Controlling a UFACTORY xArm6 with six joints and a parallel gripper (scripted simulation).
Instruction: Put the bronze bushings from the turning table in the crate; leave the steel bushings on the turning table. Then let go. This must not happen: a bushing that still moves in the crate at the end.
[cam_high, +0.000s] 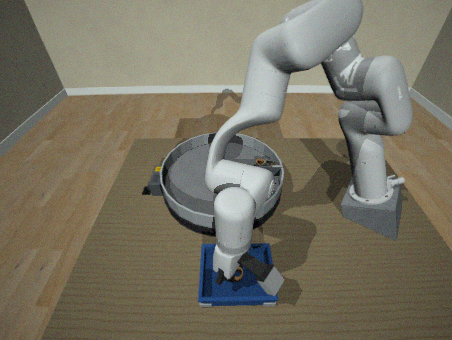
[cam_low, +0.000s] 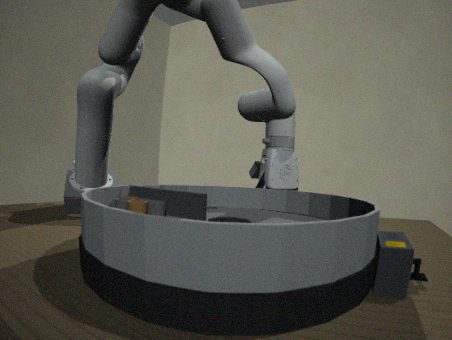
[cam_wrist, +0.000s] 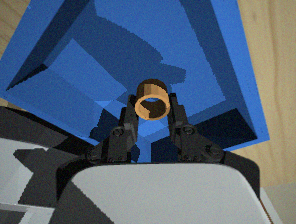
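Observation:
My gripper (cam_wrist: 152, 104) is shut on a bronze bushing (cam_wrist: 152, 103), a short orange ring held between the black fingers. It hangs low inside the blue crate (cam_wrist: 145, 65). In the top view the gripper (cam_high: 231, 274) and the bushing (cam_high: 239, 270) are down in the crate (cam_high: 236, 274), just in front of the turning table. Another bronze bushing (cam_high: 260, 161) lies at the table's far right rim. In the exterior view a bronze piece (cam_low: 136, 204) shows on the table (cam_low: 227, 250) by a grey block; my fingers are hidden behind the rim.
The round table has a raised grey wall and a small grey box with a yellow label (cam_low: 395, 262) at its side. The arm's base (cam_high: 372, 202) stands to the right of the table. A grey block (cam_low: 167, 201) stands on the table.

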